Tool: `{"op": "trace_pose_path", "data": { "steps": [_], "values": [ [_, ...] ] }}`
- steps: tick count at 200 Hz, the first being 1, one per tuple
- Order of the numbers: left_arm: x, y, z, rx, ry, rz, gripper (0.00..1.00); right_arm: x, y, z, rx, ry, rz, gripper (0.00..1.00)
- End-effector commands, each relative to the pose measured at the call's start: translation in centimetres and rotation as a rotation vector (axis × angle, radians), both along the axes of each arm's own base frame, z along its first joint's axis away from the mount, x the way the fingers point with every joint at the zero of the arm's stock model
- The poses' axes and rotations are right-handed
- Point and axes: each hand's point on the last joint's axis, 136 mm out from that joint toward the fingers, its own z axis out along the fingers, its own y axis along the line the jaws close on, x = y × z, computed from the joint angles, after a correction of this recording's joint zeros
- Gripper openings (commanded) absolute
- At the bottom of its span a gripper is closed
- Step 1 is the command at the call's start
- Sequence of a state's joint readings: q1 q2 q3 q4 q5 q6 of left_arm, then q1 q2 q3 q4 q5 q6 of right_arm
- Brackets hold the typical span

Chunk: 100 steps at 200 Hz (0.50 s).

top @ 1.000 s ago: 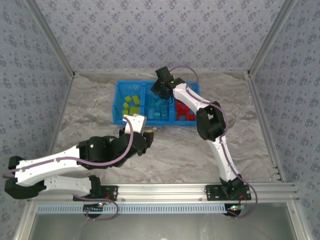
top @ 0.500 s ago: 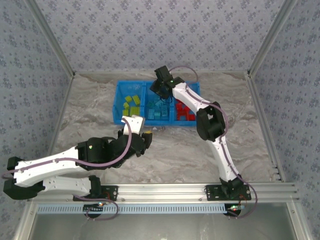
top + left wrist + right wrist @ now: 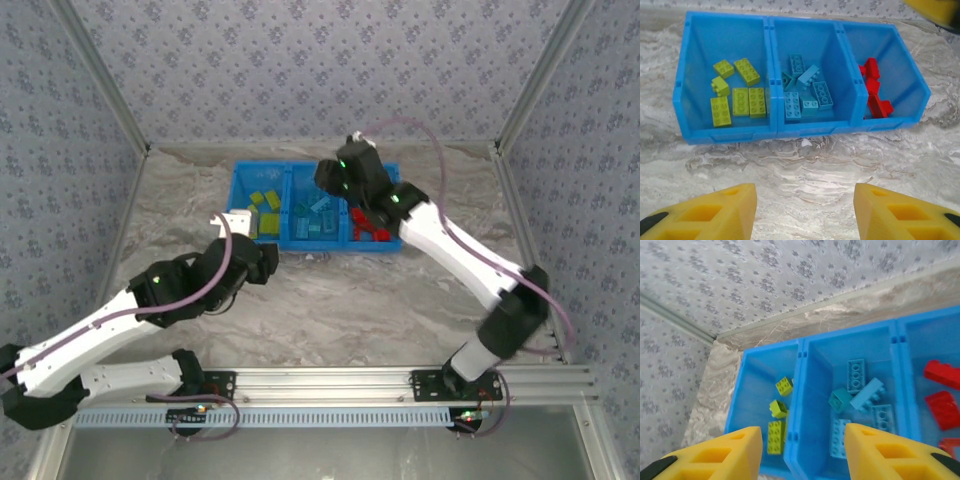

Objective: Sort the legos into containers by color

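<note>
Three colours found sorted in the long blue bin (image 3: 730, 134): yellow-green bricks (image 3: 740, 97) at the left of the frame, light blue bricks (image 3: 802, 92) in the middle compartment, red bricks (image 3: 874, 95) at the right. Saw the left fingers (image 3: 740, 205) spread apart and holding nothing, low in the frame over the counter (image 3: 805, 167) just in front of the bin. Saw the right fingers (image 3: 747, 445) likewise parted and empty, above the left and middle compartments. Judged the job near done: best to scan the counter for strays, keep above the divider walls, and pinch any misplaced brick across its flat sides, not its studs. Noted hard glossy plastic, boxy studded bricks, smooth thin bin walls, grey marbled counter.
</note>
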<state>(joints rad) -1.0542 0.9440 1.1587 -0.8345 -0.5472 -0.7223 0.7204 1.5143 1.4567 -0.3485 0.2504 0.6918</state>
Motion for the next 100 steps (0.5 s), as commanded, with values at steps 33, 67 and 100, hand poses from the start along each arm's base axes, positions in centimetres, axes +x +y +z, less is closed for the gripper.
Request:
{"op": "trace_pose_path", "data": {
  "steps": [33, 67, 100],
  "values": [
    [1.3, 1.1, -1.1, -0.089, 0.094, -0.047, 0.57, -9.9, -9.2, -4.9, -0.306, -0.09, 0.037, 0.77],
    [3.7, 4.8, -2.9, -0.167, 0.154, 0.074, 0.98, -14.1, -17.0, -6.7, -0.401, -0.092, -0.087, 1.0],
    [5.8, 8.8, -4.9, -0.197, 0.125, 0.187, 0.98, -16.3, -25.1, -6.5, -0.498, -0.12, -0.409, 1.0]
  ]
}}
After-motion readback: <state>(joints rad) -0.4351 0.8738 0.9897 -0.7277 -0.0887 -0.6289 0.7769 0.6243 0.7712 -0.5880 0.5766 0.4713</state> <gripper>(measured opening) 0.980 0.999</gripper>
